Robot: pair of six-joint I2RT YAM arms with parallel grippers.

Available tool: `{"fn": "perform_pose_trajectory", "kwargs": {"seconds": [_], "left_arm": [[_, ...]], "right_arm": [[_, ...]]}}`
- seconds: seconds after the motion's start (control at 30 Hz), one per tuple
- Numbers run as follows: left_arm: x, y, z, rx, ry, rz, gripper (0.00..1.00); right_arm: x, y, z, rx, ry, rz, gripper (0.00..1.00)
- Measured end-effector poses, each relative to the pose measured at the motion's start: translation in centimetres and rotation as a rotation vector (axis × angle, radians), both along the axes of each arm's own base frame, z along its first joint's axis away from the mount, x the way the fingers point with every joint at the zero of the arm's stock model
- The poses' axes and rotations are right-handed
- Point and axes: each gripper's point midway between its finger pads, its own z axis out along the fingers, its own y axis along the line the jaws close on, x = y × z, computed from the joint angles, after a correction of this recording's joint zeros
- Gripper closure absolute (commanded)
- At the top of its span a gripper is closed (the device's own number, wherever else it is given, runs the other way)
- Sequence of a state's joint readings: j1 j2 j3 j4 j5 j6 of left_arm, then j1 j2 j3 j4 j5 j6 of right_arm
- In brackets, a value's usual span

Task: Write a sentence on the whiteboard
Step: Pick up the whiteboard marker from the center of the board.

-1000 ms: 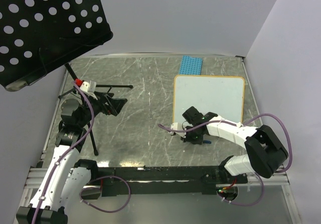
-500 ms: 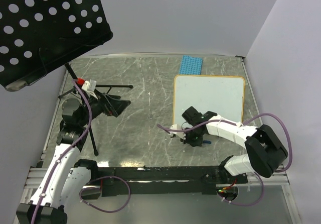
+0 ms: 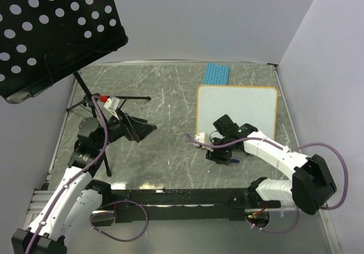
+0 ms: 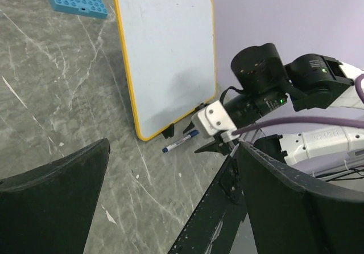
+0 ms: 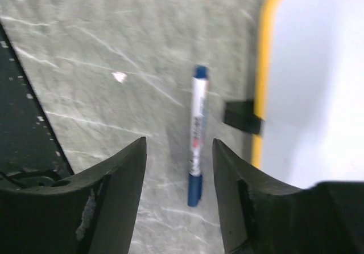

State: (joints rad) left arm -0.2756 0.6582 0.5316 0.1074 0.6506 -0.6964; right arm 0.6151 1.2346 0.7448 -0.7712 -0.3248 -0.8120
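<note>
at the near edge, one black metal rail (image 3: 170,200) is carrying the bases of the two arms. just beyond it on the right, the right gripper (image 5: 179,151) is hanging low over the grey marbled stone tabletop (image 3: 165,123), its two fingers standing partly apart and gripping nothing. one white marker pen with a blue cap and blue end (image 5: 196,133) is lying flat on the stone in the gap below them, apart from both.

just beside the pen, the one rectangular glossy white whiteboard with rounded corners and a thin yellow-orange rim (image 3: 236,111) is standing on the right half of the table, two small black clip feet (image 4: 169,131) showing at its near edge. the right wrist is covering the board's near left corner in the overhead view.

on the left, the left gripper (image 3: 143,130) is hovering with its fingers spread fully wide and empty. one black music stand is crowding that arm: its thin tripod legs (image 3: 131,98) are spreading beside it, and its perforated desk (image 3: 51,26) is blocking the far left corner.

farthest back, one small blue studded plastic plate (image 3: 216,73) is lying just beside the board's far left corner.
</note>
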Motion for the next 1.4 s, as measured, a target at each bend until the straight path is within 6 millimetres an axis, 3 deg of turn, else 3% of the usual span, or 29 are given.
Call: {"fn": "perform_pose_trajectory", "kwargs": {"seconds": [0.13, 0.37, 0.67, 0.97, 1.13, 1.4], "left_arm": [[0.0, 0.0, 0.0, 0.000, 0.000, 0.004, 0.03], [0.0, 0.1, 0.2, -0.002, -0.006, 0.012, 0.03], [-0.4, 0.2, 0.7, -0.010, -0.022, 0.010, 0.03], [-0.8, 0.2, 0.6, -0.030, -0.018, 0.009, 0.03], [-1.4, 0.0, 0.0, -0.049, 0.006, -0.002, 0.03], [-2.9, -1.3, -0.7, -0.085, 0.028, -0.065, 0.01]], "right_arm": [[0.8, -0.8, 0.4, 0.010, -0.027, -0.036, 0.41], [0.2, -1.8, -2.0, -0.052, 0.027, -0.041, 0.42], [1.3, -2.3, -3.4, -0.109, 0.018, -0.055, 0.51], [1.5, -2.6, -4.3, -0.144, 0.019, -0.058, 0.75], [1.9, -2.6, -4.3, -0.165, 0.012, -0.054, 1.00], [1.0, -2.1, -4.0, -0.133, 0.055, -0.037, 1.00]]}}
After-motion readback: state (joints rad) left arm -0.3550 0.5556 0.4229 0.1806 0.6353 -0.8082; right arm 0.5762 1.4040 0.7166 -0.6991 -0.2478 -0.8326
